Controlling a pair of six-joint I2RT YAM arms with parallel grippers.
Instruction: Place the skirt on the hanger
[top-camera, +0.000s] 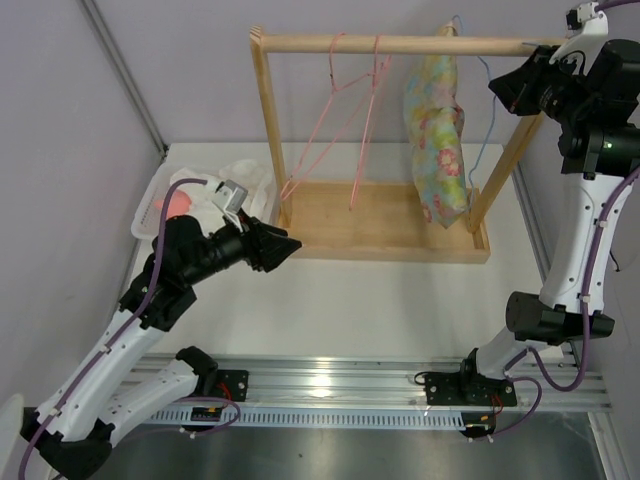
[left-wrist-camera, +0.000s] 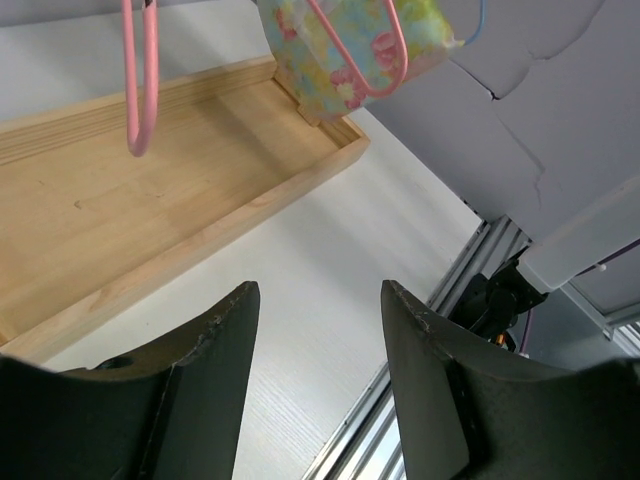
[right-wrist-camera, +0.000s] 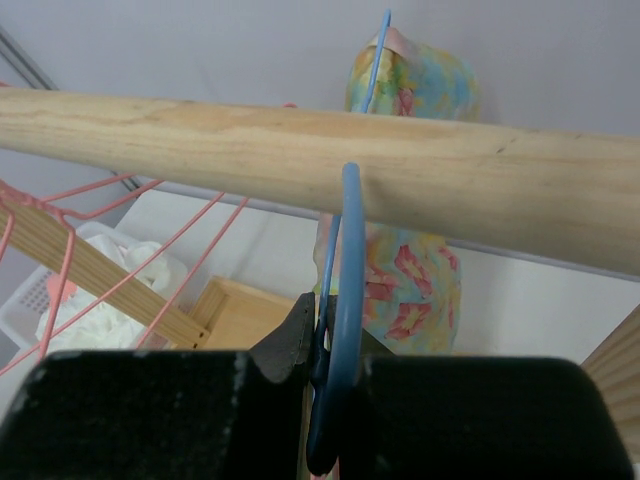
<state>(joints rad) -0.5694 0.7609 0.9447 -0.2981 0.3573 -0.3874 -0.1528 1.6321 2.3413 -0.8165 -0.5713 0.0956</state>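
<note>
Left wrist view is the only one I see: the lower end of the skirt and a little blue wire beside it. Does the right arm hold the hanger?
Observer: Yes. In the right wrist view the fingers of the right gripper are shut on the hanger, just below the wooden rail.
Operator: Where does the top of the skirt hang?
Observer: In the top view the skirt hangs from the rail near its right end, and blue wire shows above it.

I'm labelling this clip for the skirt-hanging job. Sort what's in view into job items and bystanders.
Job items: skirt; blue hanger; right gripper, clamped on the hanger.

Bystanders: pink hangers; white cloth; coral-pink cloth; wooden rack; left gripper, open and holding nothing.
</note>
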